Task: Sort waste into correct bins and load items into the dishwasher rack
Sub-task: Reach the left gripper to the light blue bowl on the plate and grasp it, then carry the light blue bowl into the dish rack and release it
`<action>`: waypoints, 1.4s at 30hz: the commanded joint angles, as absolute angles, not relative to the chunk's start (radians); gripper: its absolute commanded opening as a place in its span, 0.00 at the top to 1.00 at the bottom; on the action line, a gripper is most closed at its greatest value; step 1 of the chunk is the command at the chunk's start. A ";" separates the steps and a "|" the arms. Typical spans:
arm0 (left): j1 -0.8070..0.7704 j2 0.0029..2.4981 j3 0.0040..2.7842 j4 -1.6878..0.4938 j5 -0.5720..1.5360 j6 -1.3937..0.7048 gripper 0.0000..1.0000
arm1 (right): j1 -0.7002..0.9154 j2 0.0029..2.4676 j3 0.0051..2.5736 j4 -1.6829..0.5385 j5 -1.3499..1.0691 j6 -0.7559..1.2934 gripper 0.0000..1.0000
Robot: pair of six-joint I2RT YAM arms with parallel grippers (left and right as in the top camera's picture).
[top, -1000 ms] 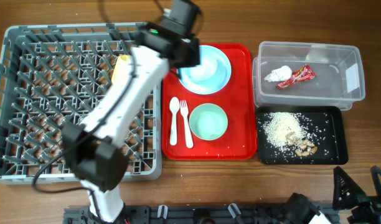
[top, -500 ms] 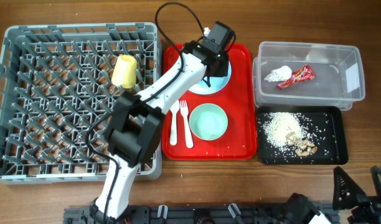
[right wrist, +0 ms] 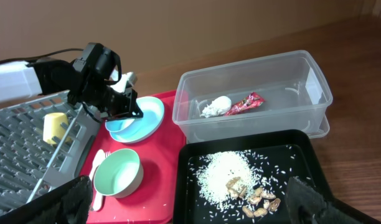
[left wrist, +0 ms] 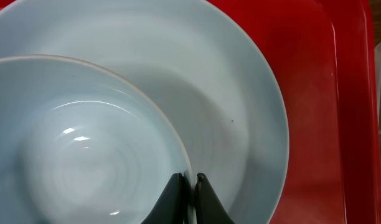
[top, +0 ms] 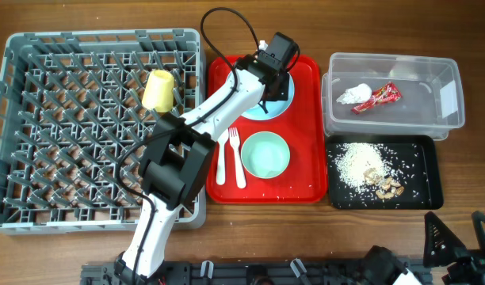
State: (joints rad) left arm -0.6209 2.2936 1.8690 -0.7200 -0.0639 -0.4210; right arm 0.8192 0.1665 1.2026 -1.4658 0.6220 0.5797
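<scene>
In the overhead view, the left gripper (top: 268, 83) is positioned over the pale blue plate (top: 288, 91) at the top of the red tray (top: 306, 186). The yellow cup (top: 158, 89) is already lodged in the dishwasher rack (top: 36, 119) at upper left. The right gripper (top: 458, 237) is held spread apart at the lower right corner.

In the left wrist view, the rim of the pale blue bowl (left wrist: 84, 155), which is stacked on the plate, is pinched between the closed fingers (left wrist: 173, 194) at bottom centre.

In the right wrist view, the same grasp is seen at upper left.

Such a thin rim pinch is judged risky: the bowl could be tipped or dropped when lifted, or the plate dragged along.
</scene>
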 commanded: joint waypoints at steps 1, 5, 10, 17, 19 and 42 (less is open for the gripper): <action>-0.617 2.302 1.863 -0.744 -0.085 -0.425 0.96 | 0.819 0.154 1.202 -1.464 0.635 0.587 0.00; -0.597 2.208 1.916 -0.812 -0.013 -0.461 0.96 | 0.819 0.154 1.202 -1.464 0.635 0.587 0.00; -0.590 1.976 1.980 -0.933 0.138 -0.452 0.96 | 0.819 0.154 1.202 -1.464 0.635 0.587 0.00; -0.547 1.641 1.980 -1.176 0.139 -0.344 0.96 | 0.819 0.154 1.202 -1.464 0.635 0.586 0.00; -0.475 1.563 1.980 -1.289 0.184 -0.302 0.96 | 0.819 0.154 1.202 -1.464 0.635 0.587 0.00; 0.324 1.685 1.338 -1.520 1.369 0.521 0.96 | 0.819 0.154 1.202 -1.464 0.635 0.587 0.00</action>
State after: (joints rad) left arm 0.3191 1.6291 1.4330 -1.5856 1.1942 0.4412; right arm 0.8192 0.1665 1.2026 -1.4662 0.6220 0.5793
